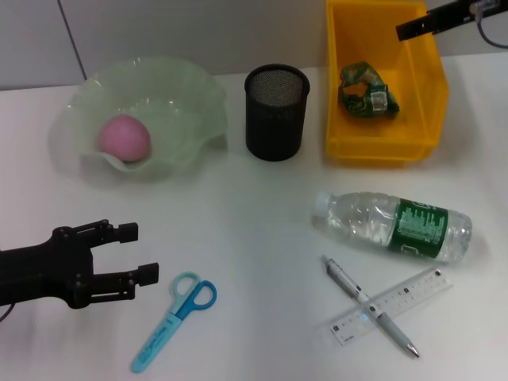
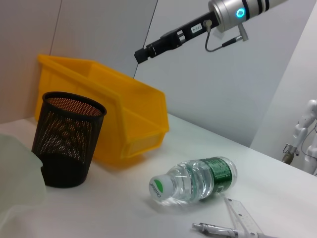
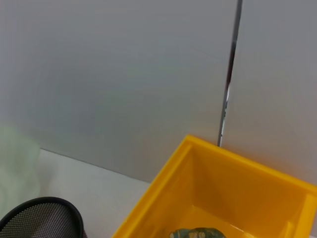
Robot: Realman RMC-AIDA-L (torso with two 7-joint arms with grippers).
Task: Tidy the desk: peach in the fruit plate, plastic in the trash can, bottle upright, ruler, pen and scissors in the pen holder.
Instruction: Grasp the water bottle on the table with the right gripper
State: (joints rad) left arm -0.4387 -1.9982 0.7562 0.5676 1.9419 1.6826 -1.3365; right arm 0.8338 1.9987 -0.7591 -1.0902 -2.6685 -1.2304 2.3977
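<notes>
A: Peach (image 1: 124, 136) first: where do you see it?

B: You have it lying in the pale green fruit plate (image 1: 186, 99), at the far left of the desk (image 1: 254, 230). The crumpled green plastic (image 1: 367, 91) sits inside the yellow bin (image 1: 381, 147), far right.

A: And the bottle (image 1: 394, 225)?

B: On its side, cap toward the left, just in front of the bin. Nearer you, the pen (image 1: 370, 305) lies across the clear ruler (image 1: 394, 305), touching it. The blue scissors (image 1: 176, 319) lie flat near the front edge; the black mesh pen holder (image 1: 275, 112) stands between plate and bin.

A: The grippers?

B: Your left gripper (image 1: 135, 254) hovers low, just left of the scissors, fingers spread wide with nothing in them. Your right gripper (image 1: 413, 29) hangs above the bin's far corner; whether its fingers are parted you cannot tell.
</notes>
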